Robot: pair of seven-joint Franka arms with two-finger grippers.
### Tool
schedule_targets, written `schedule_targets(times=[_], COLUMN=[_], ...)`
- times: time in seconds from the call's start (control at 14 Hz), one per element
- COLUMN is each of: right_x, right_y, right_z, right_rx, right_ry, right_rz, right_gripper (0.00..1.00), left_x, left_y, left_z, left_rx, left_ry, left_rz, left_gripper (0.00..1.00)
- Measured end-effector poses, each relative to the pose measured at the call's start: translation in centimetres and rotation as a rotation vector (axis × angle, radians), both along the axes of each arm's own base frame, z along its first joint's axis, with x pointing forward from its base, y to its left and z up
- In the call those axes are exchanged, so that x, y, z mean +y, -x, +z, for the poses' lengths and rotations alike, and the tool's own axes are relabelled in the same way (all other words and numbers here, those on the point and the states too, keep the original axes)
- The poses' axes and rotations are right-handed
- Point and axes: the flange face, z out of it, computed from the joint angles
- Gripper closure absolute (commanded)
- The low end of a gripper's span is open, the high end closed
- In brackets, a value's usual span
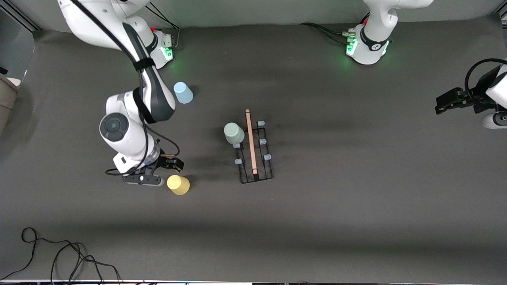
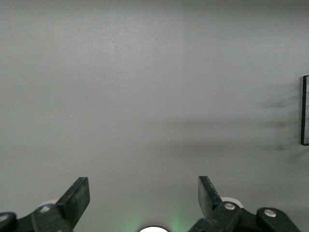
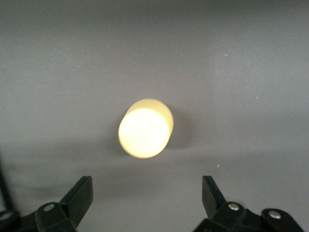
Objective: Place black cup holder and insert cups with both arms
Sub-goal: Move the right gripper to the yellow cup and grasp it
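Cups: three, yellow [image 1: 178, 185], blue [image 1: 183, 92], green [image 1: 234, 133] on holder [image 1: 255, 158].

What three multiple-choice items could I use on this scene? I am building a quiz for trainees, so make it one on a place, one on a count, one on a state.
1. Where is the green cup?
A. on a peg of the black cup holder
B. on the table by the right arm's base
C. in the left pincer

2. How many cups stand on the table off the holder?
A. none
B. two
C. three

3. How is the right pincer?
A. shut on the yellow cup
B. shut and empty
C. open, near the yellow cup

Key: 1 A, the green cup sits upside down on the holder's peg row. 2 B, the blue cup and the yellow cup stand on the table. 3 C, the right wrist view shows both fingers spread, the cup ahead of them, ungrasped. The left pincer waits open at the left arm's end.
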Motion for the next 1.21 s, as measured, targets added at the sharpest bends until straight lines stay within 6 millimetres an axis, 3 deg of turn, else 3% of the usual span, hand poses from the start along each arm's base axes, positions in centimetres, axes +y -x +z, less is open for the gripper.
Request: schedule_targets(times=[0.36,0.64,1.21], right_x=[-0.2,-0.7,0.4], right_y=[-0.7,-1.2,-2.4], right_z=[-3.7,-4.4,-6.2], right_rx=[-0.033,-0.041,-0.044], right_ry=[0.018,0.018,-0.031], right_rz=[0.015,0.004,-0.041], right_gripper=[0.00,0.00,0.00], left_x=[-0.1,-0.1,-0.1], left_y=[0.0,0.0,0.0], left_z=[0.0,-0.1,0.0], left_rx=[0.001,0.001,-0.003], left_ry=[0.000,0.000,0.000], left_rz=[-0.002,-0.001,-0.001], left_gripper=[0.00,0.00,0.00])
